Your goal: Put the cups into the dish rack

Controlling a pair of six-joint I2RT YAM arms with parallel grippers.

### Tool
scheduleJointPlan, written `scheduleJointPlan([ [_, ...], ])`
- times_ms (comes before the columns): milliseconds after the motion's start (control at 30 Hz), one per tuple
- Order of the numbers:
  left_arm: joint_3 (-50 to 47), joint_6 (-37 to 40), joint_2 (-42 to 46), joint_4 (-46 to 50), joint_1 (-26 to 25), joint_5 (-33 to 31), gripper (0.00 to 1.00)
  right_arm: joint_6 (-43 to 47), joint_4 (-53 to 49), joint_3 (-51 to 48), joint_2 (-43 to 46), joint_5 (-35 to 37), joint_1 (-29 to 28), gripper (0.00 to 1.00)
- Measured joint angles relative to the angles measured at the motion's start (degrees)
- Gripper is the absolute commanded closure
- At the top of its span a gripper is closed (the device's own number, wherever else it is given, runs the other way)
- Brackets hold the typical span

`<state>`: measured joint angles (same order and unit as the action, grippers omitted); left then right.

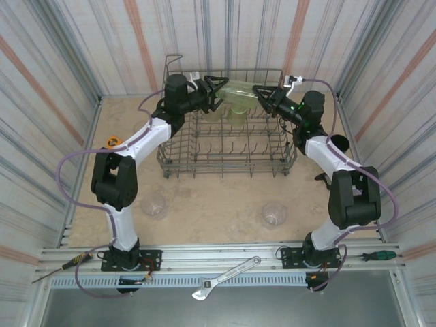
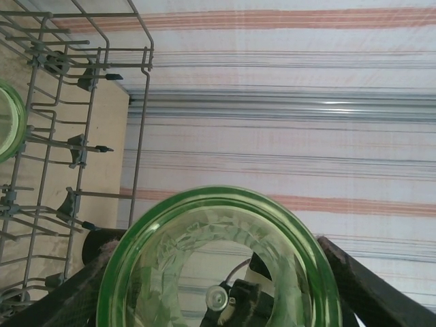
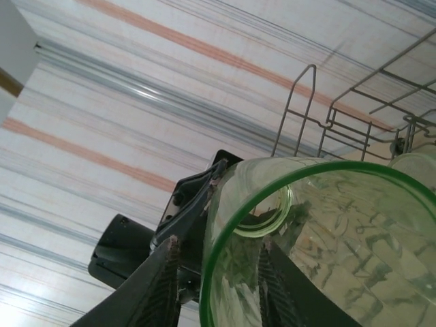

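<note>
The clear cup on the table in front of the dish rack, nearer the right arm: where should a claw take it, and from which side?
Probably by its side wall, coming straight down. The clear cup shows a round outline from above, so it stands on end, and the bare table around it leaves room on either side.

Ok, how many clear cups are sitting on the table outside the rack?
2. One clear cup sits left of centre and the other right of centre, both on the table in front of the dish rack. More may be hidden from this view.
</note>
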<state>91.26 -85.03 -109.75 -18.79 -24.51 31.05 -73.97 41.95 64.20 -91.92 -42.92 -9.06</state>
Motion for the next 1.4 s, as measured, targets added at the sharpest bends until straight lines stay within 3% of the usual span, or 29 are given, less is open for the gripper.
scheduleJointPlan([
  [67, 0.0, 0.8, 0.0, 0.0, -0.2, -0.2, 1.0, 1.3, -1.7, 0.0, 1.2, 0.0, 0.1, 0.44],
  [300, 2.8, 5.4, 0.0, 3.6, -0.5, -1.4, 1.0, 8.4, -11.4, -0.5, 8.2, 0.0, 2.6, 0.26],
  [567, 11.8, 16.2, -0.7, 13.6, -1.9, -6.0, 1.0, 19.7, -28.3, -1.4, 18.3, 3.8, 5.1, 0.01],
  [933, 25.4, 33.0, -6.8, 27.3, -4.2, -14.8, 1.0, 35.5, -48.5, -3.4, 32.9, 14.4, 5.5, 0.01],
  [1200, 38.7, 42.3, -15.6, 35.7, -7.2, -18.1, 1.0, 40.5, -55.8, -5.2, 37.5, 17.2, 6.2, 0.01],
  [1400, 42.7, 48.3, -19.5, 38.7, -9.0, -20.9, 1.0, 43.1, -58.7, -7.2, 39.6, 19.2, 6.2, 0.01],
])
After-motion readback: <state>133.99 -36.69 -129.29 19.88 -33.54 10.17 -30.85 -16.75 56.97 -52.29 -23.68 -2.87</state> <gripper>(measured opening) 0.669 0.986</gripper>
